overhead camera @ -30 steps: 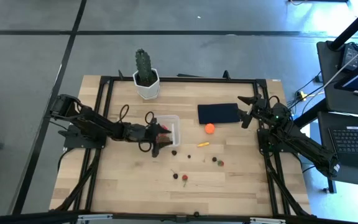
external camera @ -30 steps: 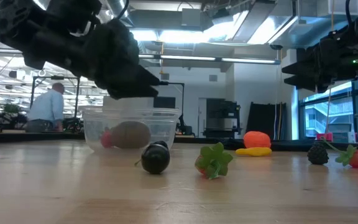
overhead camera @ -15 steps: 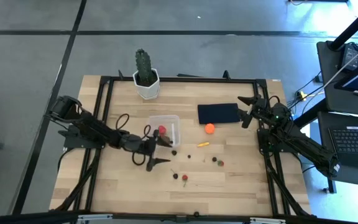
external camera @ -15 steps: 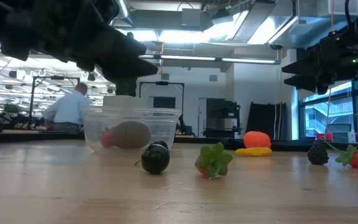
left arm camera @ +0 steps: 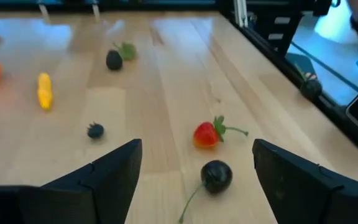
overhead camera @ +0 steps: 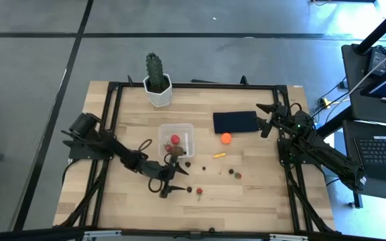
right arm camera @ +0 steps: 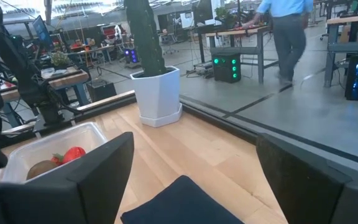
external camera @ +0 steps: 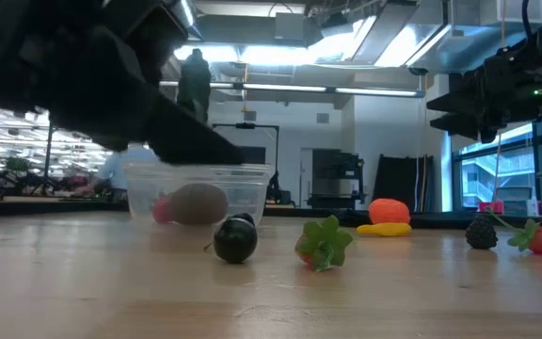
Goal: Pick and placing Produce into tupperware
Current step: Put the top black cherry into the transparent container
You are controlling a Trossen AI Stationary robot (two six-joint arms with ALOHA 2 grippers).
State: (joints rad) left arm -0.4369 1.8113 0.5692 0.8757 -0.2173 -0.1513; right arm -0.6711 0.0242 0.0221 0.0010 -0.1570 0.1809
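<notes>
spanning the wood table, scattered produce; both end effectors open, empty.

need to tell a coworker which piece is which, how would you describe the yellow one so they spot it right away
Start at the flat dark navy rectangle on the far half of the table; the orange ball sits just at its near edge. A little nearer than that ball lies the yellow sliver. It is the only yellow piece, long and thin, while the pieces around it are small dark or red bits.

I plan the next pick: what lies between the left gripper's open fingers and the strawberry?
In the left wrist view, only a dark cherry lies between the left gripper and the strawberry.
</notes>
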